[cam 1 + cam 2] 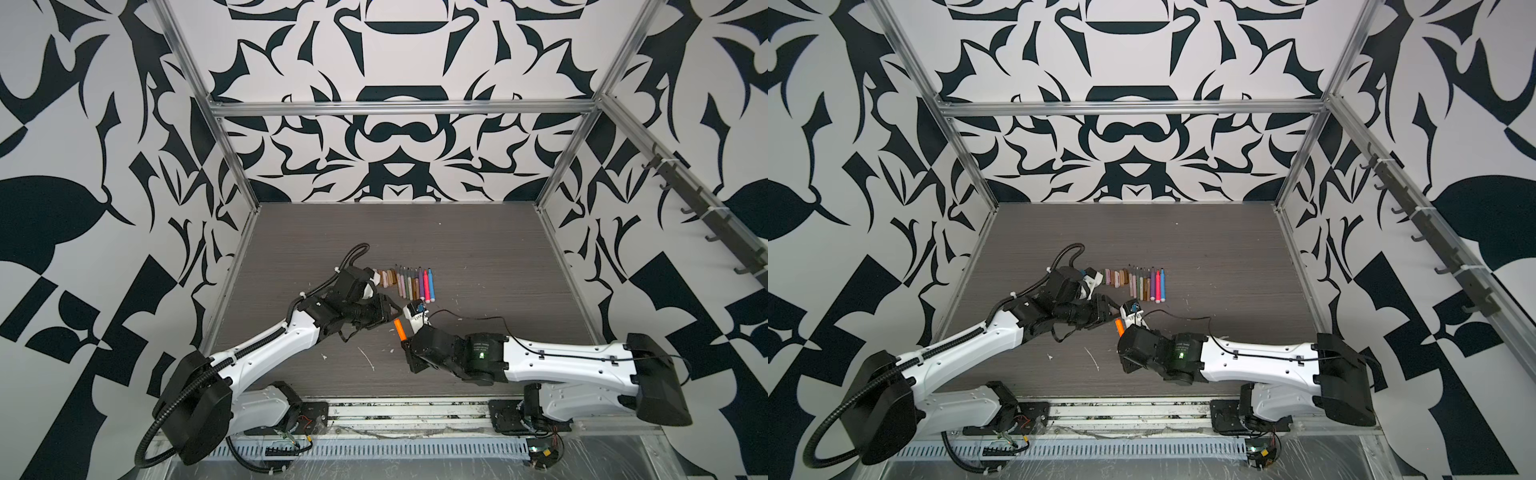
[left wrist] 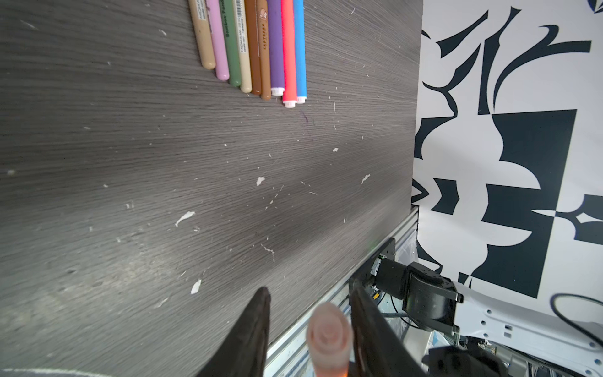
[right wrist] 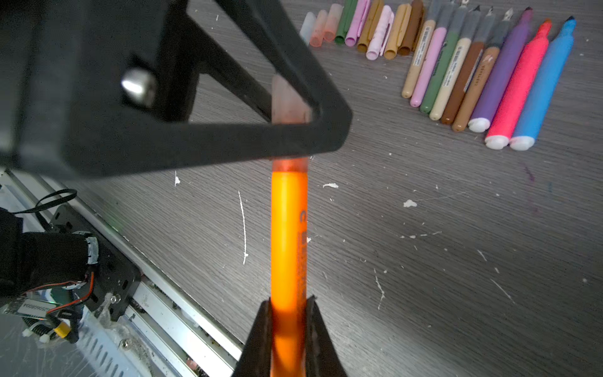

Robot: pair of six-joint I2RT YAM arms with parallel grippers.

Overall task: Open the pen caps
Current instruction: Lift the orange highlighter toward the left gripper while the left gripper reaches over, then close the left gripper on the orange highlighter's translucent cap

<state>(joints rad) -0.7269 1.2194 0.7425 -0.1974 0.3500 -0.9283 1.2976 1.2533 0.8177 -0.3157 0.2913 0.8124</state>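
In both top views the orange pen (image 1: pixel 400 330) is near the middle of the table (image 1: pixel 478 257), between the left claw (image 1: pixel 394 316) and the right claw (image 1: pixel 405 344). Its cap is too small to make out there. Farther back lie uncapped pens (image 1: pixel 415 284) in a row, with loose caps (image 1: pixel 388 277) to their left.

In the left wrist view a green pen (image 2: pixel 232 49) reads "Bamboo Pand", cut off, and a light brown pen (image 2: pixel 265 49) reads "CAPYBARA". The left claw is released: its jaws straddle the blurred peach cap (image 2: pixel 329 333), with a gap showing on one side.

In the right wrist view the right claw is clenched on the orange barrel, whose print is smeared. The cap sits on the pen, partly hidden behind a left finger (image 3: pixel 202 143).
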